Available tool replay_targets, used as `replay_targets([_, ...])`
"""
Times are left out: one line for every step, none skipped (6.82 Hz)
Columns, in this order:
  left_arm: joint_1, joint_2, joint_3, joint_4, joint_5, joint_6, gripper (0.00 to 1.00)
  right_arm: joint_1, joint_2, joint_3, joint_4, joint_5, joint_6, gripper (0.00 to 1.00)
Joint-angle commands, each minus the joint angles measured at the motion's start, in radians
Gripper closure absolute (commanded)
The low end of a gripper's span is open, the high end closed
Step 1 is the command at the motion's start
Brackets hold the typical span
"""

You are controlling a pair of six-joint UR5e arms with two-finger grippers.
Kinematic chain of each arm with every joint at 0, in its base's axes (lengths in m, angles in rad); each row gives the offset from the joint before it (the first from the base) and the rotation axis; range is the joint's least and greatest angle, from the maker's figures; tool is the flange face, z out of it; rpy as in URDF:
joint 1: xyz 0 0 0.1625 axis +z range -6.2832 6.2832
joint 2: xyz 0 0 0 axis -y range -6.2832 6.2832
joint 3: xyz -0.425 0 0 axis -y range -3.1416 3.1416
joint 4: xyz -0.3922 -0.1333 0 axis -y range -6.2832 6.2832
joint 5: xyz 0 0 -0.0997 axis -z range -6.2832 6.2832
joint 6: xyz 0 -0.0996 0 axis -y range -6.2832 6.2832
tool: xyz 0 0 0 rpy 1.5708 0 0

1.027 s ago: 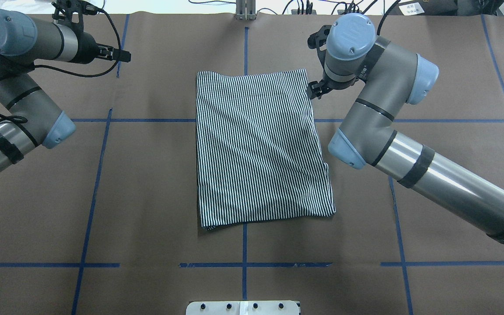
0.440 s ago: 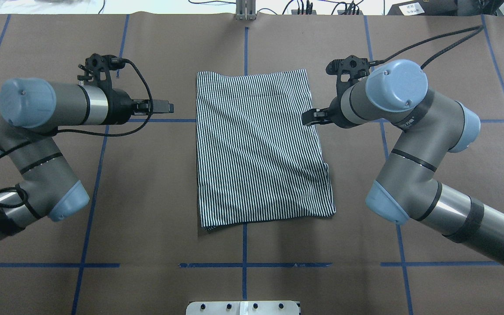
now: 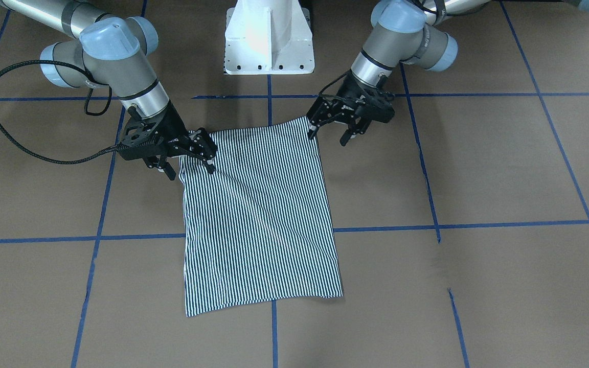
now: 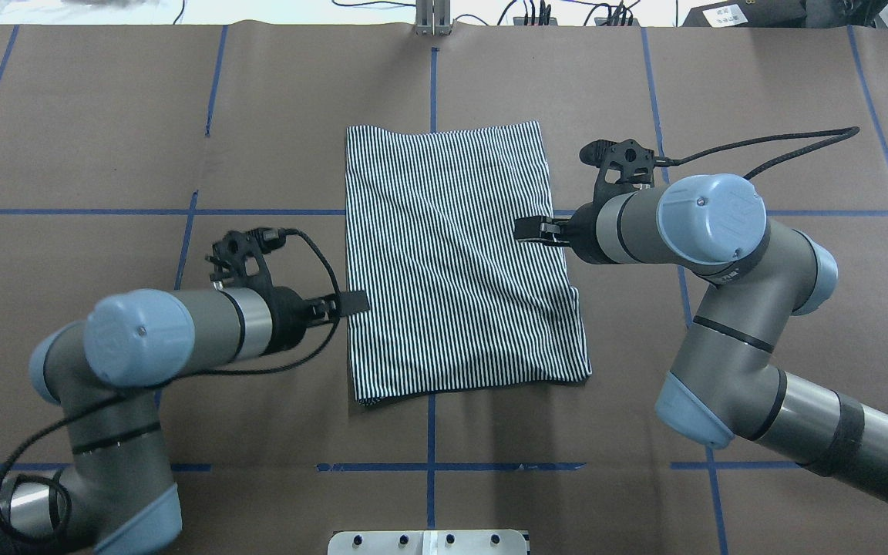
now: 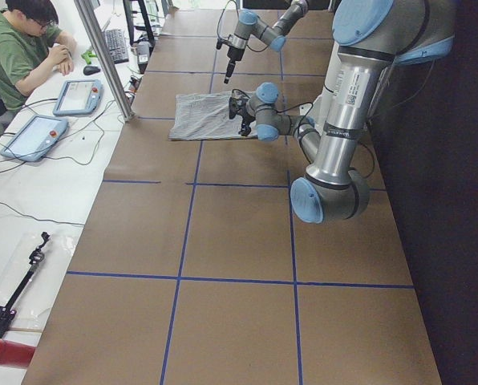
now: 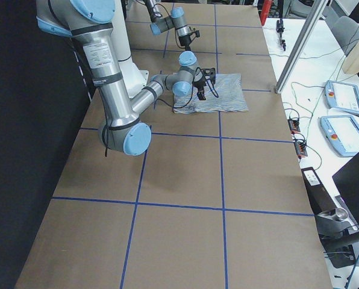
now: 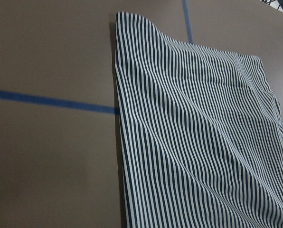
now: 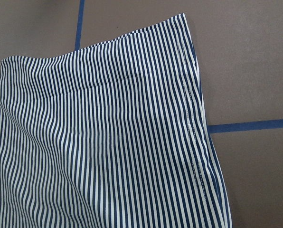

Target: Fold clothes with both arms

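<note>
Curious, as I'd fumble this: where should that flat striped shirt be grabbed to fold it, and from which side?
Probably the two corners where the open left gripper and right gripper hover, each taken from its outer side. The striped shirt lies flat as a rectangle, so only its edges offer a pinch, and paired corners should lift it evenly.

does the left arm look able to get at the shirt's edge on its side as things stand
Probably yes: the left tool sits open right beside the shirt's left edge, and nothing lies between them.
</note>
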Motion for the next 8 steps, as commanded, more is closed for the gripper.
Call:
replay_targets([0.128,-0.004,-0.026,0.069,0.098,-0.229,0.42,-0.005,-0.011,0.014,0.011,-0.008,0.009,0.00])
replay_targets([0.128,-0.004,-0.015,0.069,0.098,-0.256,0.56,-0.005,-0.011,0.014,0.012,-0.008,0.009,0.00])
replay_targets([0.130,-0.006,-0.002,0.068,0.097,-0.270,0.56,-0.005,-0.012,0.013,0.011,-0.008,0.009,0.00])
replay_targets([0.130,-0.016,0.020,0.068,0.097,-0.284,0.56,-0.007,-0.012,0.011,0.009,-0.008,0.009,0.00])
replay_targets([0.130,-0.019,0.032,0.068,0.097,-0.284,0.56,-0.007,-0.012,0.011,0.009,-0.008,0.009,0.00])
replay_targets([0.130,-0.018,0.035,0.069,0.097,-0.281,0.56,-0.007,-0.012,0.011,0.009,-0.008,0.009,0.00])
replay_targets([0.128,-0.013,0.035,0.069,0.095,-0.272,0.56,-0.007,-0.012,0.011,0.009,-0.006,0.009,0.00])
replay_targets([0.128,-0.007,0.035,0.069,0.094,-0.267,0.55,-0.007,-0.012,0.011,0.009,-0.006,0.009,0.00])
